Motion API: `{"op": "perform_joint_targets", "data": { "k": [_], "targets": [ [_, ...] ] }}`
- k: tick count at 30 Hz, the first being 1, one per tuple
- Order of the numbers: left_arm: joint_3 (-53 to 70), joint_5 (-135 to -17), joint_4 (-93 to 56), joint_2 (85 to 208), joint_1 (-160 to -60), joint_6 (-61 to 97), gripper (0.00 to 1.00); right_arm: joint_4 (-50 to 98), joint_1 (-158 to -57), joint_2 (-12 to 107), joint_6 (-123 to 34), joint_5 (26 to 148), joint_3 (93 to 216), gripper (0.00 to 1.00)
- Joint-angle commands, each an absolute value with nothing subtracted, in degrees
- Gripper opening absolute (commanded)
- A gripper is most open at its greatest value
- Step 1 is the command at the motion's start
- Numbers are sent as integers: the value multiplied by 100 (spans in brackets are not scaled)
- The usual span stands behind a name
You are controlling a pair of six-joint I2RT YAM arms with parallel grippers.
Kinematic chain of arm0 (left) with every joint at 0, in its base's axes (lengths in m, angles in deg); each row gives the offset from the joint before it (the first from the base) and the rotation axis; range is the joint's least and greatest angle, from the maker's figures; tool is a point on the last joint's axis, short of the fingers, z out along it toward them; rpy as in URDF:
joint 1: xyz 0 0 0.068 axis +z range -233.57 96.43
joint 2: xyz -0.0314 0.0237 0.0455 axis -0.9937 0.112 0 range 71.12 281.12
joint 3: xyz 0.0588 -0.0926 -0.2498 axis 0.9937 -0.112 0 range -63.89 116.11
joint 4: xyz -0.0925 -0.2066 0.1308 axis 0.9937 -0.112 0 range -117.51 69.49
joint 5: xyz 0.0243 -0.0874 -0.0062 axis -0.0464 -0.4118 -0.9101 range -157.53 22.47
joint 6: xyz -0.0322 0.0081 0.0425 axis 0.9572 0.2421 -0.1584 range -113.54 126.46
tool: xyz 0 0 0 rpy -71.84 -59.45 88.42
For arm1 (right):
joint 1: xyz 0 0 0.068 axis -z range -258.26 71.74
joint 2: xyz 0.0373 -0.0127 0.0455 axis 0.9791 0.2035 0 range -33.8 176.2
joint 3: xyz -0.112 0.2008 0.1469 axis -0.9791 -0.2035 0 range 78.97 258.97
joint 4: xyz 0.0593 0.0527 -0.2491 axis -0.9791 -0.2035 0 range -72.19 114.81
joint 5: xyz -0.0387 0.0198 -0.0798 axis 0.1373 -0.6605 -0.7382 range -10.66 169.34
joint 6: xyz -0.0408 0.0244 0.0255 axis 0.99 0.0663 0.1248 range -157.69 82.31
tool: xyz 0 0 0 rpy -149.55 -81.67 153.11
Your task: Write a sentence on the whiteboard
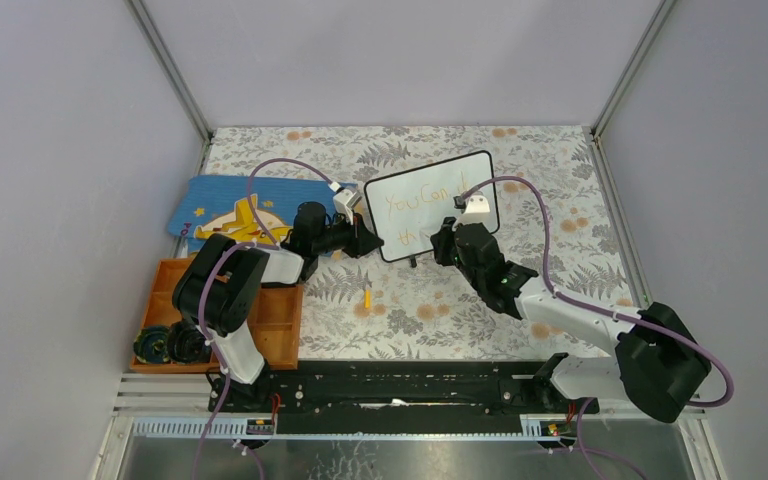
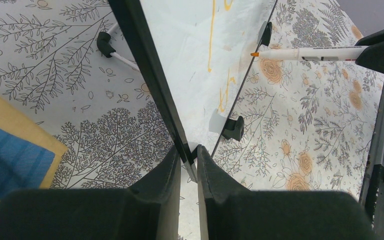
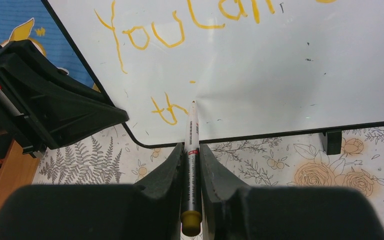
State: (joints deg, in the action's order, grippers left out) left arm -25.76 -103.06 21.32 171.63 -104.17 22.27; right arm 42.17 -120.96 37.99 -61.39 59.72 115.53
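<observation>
Whiteboard — stands on the table ahead of both arms, face tilted back, just beside a blue book.

Sentence: the upper line reads "You Can" and runs on past the edge of the right wrist view. The lower line has only "th" so far, with a small dot above the gap that follows.

Left tool: nearly shut, pinching the board's black frame at its lower left corner.

Right tool: closed on a marker. The tip is on or just off the white beside the "h" — which, I cannot tell.

Step in hand, by my reckoning: the "i" of "this".

Handling advice: use short, light strokes, pressing no harder than the left grip can brace. Keep the letters level with "th" and above the bottom frame, which lies close.
</observation>
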Motion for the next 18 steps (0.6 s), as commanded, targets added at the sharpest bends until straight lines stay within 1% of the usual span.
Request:
{"op": "perform_joint_targets", "data": {
  "k": [1,18],
  "targets": [
    [-2526,-10082,1829,17145,-10491,1903,20,4549,-12062,3866,-6194,5849,11716,0],
    [-2526,-10075,1821,17128,-10499,1886,20,4667,-12062,3984,-6158,5712,11910,0]
  ]
}}
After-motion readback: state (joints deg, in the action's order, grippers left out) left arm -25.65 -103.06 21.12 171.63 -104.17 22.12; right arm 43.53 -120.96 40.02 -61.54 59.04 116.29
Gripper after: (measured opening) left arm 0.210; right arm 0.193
